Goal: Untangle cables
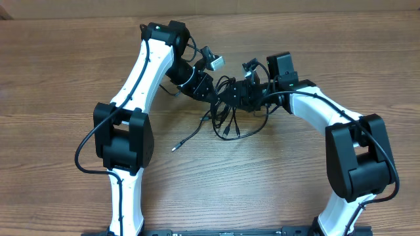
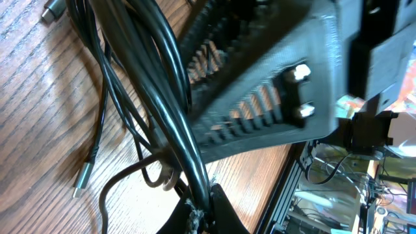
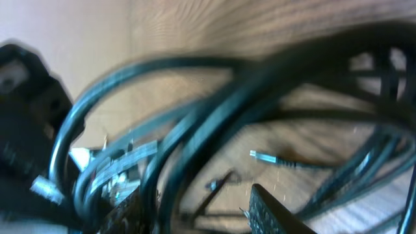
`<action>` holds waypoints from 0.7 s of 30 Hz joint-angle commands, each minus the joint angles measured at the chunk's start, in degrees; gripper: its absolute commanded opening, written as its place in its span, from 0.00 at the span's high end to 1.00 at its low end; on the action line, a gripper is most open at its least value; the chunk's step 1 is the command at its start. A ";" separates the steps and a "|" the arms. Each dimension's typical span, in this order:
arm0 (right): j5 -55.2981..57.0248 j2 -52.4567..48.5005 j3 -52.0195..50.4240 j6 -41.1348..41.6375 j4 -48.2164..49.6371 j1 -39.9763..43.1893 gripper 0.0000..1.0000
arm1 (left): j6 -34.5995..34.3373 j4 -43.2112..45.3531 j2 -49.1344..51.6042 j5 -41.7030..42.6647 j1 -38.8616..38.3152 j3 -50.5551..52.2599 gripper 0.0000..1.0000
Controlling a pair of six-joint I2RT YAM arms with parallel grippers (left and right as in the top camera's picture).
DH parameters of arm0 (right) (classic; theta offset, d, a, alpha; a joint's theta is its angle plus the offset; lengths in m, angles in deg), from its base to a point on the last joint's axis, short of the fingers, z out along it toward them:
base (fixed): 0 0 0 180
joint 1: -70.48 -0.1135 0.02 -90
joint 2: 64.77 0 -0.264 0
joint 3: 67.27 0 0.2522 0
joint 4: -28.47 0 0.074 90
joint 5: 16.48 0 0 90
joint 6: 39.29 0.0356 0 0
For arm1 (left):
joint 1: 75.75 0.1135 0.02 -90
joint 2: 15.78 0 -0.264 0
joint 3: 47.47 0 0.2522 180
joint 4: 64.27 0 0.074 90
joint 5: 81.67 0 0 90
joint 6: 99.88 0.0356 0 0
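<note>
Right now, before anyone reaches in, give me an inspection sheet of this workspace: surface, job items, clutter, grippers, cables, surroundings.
Surface: wooden table, no spills seen.
Job's things: cables bunched in one black tangle at centre; one silver-tipped plug trails out toward the left arm.
Clutter: nothing seen.
Grippers: left gripper, jaws shut on the cables; right gripper is in the tangle, view too blurred to tell whether its jaws are open or shut.
Cables: thick arm wires loop off the white arms.
Surroundings: dark frame rail past the table edge.
</note>
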 commanded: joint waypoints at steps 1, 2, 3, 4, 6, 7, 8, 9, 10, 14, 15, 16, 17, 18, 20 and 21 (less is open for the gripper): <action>7.78 0.39 -0.31 6.82 3.41 -2.29 0.56 | 1.36 0.07 0.09 3.41 0.31 0.31 0.96; 8.90 0.39 -0.31 7.67 4.46 -2.82 0.56 | 1.36 0.07 0.09 3.41 0.31 0.31 0.96; 9.92 0.39 -0.31 8.46 5.14 -3.17 0.56 | 1.36 0.07 0.09 3.39 0.31 0.31 0.96; 11.06 0.39 -0.31 8.90 5.57 -3.54 0.60 | 1.36 0.02 0.09 3.39 0.31 0.31 0.96; 12.37 0.39 -0.31 9.29 5.49 -3.76 0.88 | 1.36 -0.13 0.09 3.15 0.31 0.31 0.96; 12.39 0.39 -0.31 9.29 5.16 -3.74 0.96 | 1.36 -0.20 0.09 2.80 0.31 0.31 0.96; 12.28 0.42 -0.31 9.27 4.76 -3.63 0.96 | 1.33 -0.24 0.09 2.27 0.31 0.31 0.96; 11.65 0.61 -0.28 9.22 4.42 -3.13 0.96 | 1.29 -0.28 0.09 1.42 0.31 0.31 0.96; 10.38 0.87 -0.28 9.20 4.11 -2.32 0.96 | 1.29 -0.37 0.09 0.44 0.31 0.31 0.96; -2.03 3.72 -0.28 5.57 3.80 2.29 0.96 | -0.07 -0.39 0.09 -3.63 0.31 0.31 0.96; -4.52 4.57 -0.28 4.79 3.54 3.41 0.96 | -0.55 -0.37 0.09 -4.46 0.31 0.31 0.96; -6.51 5.68 -0.28 4.63 2.78 4.74 0.96 | -0.63 -0.39 0.09 -4.87 0.31 0.31 0.96; -7.39 6.80 -0.28 4.66 1.51 6.03 0.96 | -0.63 -0.39 0.09 -4.90 0.31 0.31 0.96; -7.82 7.98 -0.28 4.39 0.28 7.23 0.96 | -0.63 -0.35 0.09 -4.85 0.31 0.31 0.96; -8.13 10.36 -0.28 2.49 -2.27 9.44 0.96 | -0.63 -0.42 0.09 -4.87 0.31 0.31 0.96; -8.11 11.76 -0.28 1.18 -3.69 10.64 0.96 | -0.63 -0.55 0.09 -4.90 0.31 0.31 0.96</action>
